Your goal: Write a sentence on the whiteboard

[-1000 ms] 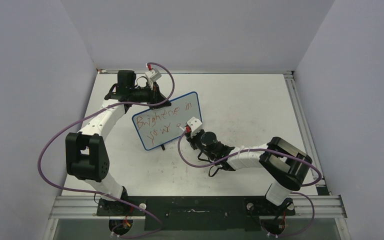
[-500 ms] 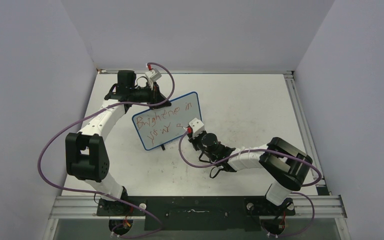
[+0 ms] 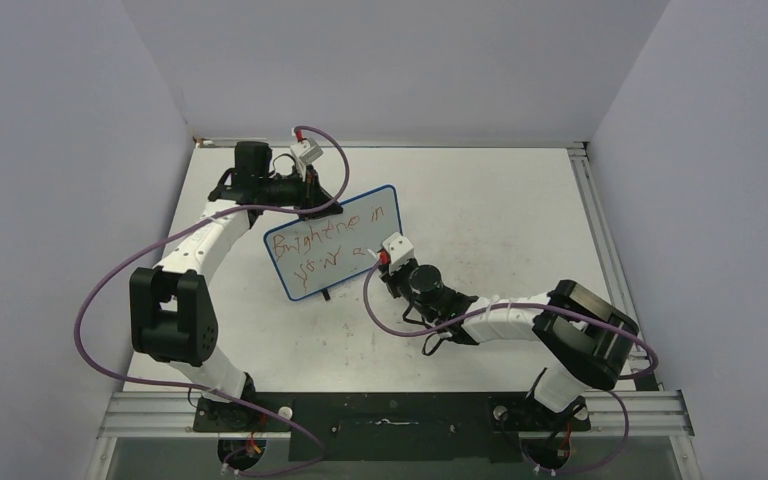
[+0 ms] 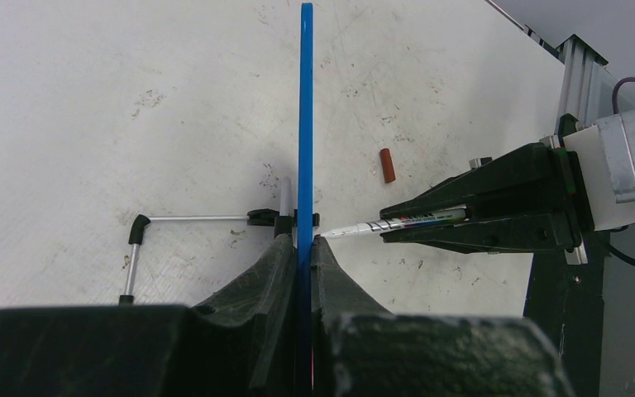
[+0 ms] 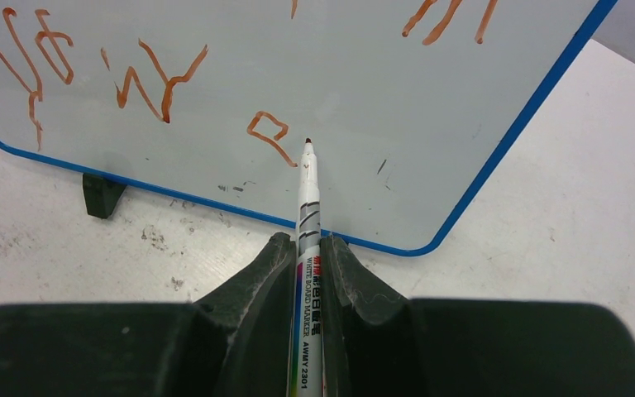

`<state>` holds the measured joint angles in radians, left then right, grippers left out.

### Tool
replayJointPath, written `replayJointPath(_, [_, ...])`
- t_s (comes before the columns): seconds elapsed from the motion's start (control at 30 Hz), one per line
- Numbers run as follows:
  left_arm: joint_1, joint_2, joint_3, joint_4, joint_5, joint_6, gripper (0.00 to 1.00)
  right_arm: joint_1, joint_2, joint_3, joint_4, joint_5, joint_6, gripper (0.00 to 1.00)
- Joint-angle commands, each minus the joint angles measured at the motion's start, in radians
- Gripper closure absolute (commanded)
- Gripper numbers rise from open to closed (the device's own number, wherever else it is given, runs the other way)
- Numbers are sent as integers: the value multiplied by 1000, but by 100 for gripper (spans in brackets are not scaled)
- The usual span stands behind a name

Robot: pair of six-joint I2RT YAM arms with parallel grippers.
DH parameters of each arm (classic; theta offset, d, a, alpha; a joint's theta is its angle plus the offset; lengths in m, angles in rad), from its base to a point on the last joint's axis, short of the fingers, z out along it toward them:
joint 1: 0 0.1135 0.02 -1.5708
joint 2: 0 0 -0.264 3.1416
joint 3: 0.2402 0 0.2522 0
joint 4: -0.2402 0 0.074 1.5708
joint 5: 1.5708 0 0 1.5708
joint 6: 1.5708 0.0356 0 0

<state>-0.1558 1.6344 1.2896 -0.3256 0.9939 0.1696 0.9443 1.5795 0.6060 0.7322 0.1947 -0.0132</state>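
The whiteboard [image 3: 360, 225], blue-framed, stands tilted at mid-table. My left gripper [image 3: 327, 208] is shut on its top edge; in the left wrist view the board's edge [image 4: 306, 124] runs straight between the shut fingers of that gripper [image 4: 304, 244]. The sentence [image 3: 320, 240] is red lettering in two lines. My right gripper [image 5: 306, 244] is shut on a white marker [image 5: 308, 198], whose red tip meets the board [image 5: 397, 99] just right of a small red loop [image 5: 268, 132]. From above, that gripper [image 3: 384, 262] sits at the board's lower right corner.
A red marker cap [image 4: 388, 165] lies on the table in front of the board. The board's wire stand leg [image 4: 190, 219] sticks out behind it. Aluminium rails [image 3: 600, 250] edge the table's right side, and purple cables loop around both arms.
My right arm has shifted slightly to the right, carrying the marker along the second line. The left arm and the board have not moved.
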Motion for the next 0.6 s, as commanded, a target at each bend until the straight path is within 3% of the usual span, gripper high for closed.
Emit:
replayJointPath(0.0, [-18, -5, -41, -138, -12, 5, 100, 5, -35, 11, 44, -1, 10, 95])
replayJointPath(0.23, [-24, -1, -46, -133, -9, 3, 100, -12, -58, -2, 47, -99, 34, 95])
replayJointPath(0.57, [-29, 27, -33, -165, -6, 24, 100, -20, -29, -54, 134, -89, 21, 95])
